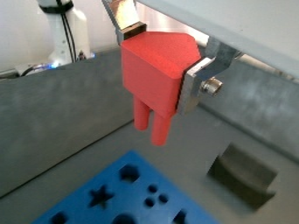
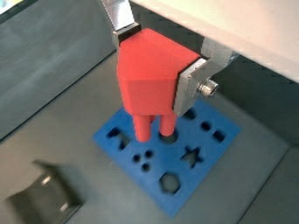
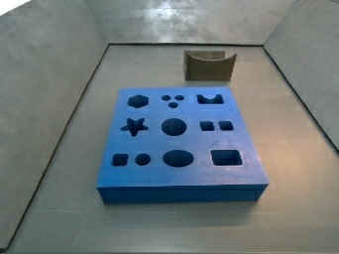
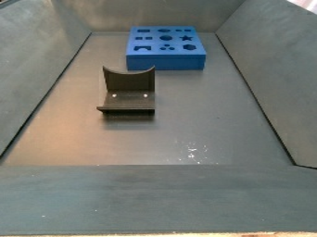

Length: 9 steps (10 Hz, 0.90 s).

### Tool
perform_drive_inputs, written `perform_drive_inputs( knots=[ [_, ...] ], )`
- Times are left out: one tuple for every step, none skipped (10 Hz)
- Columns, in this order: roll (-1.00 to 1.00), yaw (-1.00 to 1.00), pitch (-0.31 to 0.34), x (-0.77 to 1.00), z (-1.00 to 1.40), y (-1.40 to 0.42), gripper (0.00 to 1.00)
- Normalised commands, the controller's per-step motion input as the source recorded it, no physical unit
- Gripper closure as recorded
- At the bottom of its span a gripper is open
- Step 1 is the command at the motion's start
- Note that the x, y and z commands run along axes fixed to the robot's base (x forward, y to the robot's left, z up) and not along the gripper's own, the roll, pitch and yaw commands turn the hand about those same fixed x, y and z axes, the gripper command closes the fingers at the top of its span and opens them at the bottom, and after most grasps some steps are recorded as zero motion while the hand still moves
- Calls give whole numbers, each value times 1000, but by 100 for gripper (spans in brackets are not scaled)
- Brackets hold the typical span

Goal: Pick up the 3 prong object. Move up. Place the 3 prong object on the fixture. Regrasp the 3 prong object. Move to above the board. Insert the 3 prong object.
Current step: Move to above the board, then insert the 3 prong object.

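Observation:
My gripper (image 1: pixel 163 59) (image 2: pixel 160 61) is shut on the red 3 prong object (image 1: pixel 149 80) (image 2: pixel 146 83). It grips the blocky body between its silver fingers (image 1: pixel 201 83), with the prongs pointing down. In both wrist views the object hangs well above the blue board (image 1: pixel 117 194) (image 2: pixel 167 166), its prongs clear of the holes. The board lies flat on the grey floor in both side views (image 3: pixel 185 177) (image 4: pixel 168 62). The dark fixture (image 1: pixel 243 175) (image 2: pixel 47 203) (image 3: pixel 208 65) (image 4: pixel 126 93) stands empty beside the board. Neither side view shows the gripper or the object.
Sloping grey walls (image 3: pixel 59 109) (image 4: pixel 37 83) enclose the floor on all sides. White gear with cables (image 1: pixel 59 26) stands beyond one wall.

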Motion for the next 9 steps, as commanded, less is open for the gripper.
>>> perform_drive_inputs(
  knots=[
    [-720,-119,-161,-106,-9,4,100],
    [-507,-77,-117,-84,-1,14,100],
    [-287,-30,-76,-61,0,15,100],
    [0,-11,0,-89,0,0,100],
    [0,-49,0,-69,0,46,100],
    [-40,0,0,-9,-91,303,100],
    [-63,0,-26,-9,-206,366,100],
    [-20,-46,-34,0,-283,403,100],
    [-20,-117,-129,0,-363,383,100]
  ],
)
